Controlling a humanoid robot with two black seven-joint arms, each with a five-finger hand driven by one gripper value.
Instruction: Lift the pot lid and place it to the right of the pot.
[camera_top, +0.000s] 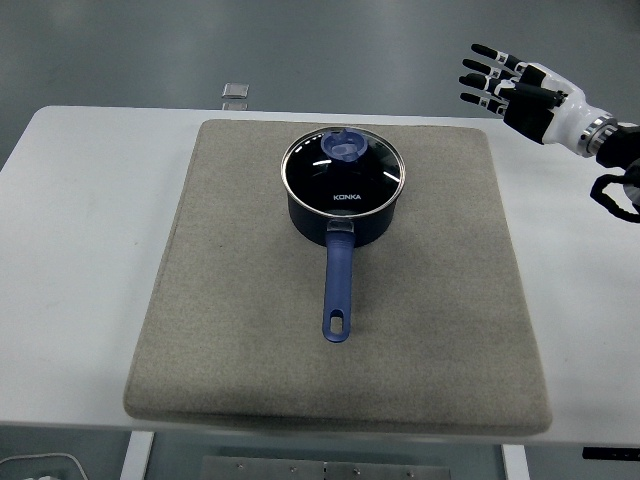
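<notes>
Right hand (515, 88) sits at the far right, fingers spread, holding nothing, well apart from the pot (343, 205). Lid (343, 171) is seated on the pot at mat (220, 300) centre-far, blue knob (344, 146) toward the far rim. Risks: knob is small, so a shallow pinch could slip; glass lid could clip the rim and drag the pot; long handle (338, 290) points near.

Glossy glass lid (343, 172) with metal rim; matt, seemingly felt-like mat (420, 330); smooth white table (80, 220).
</notes>
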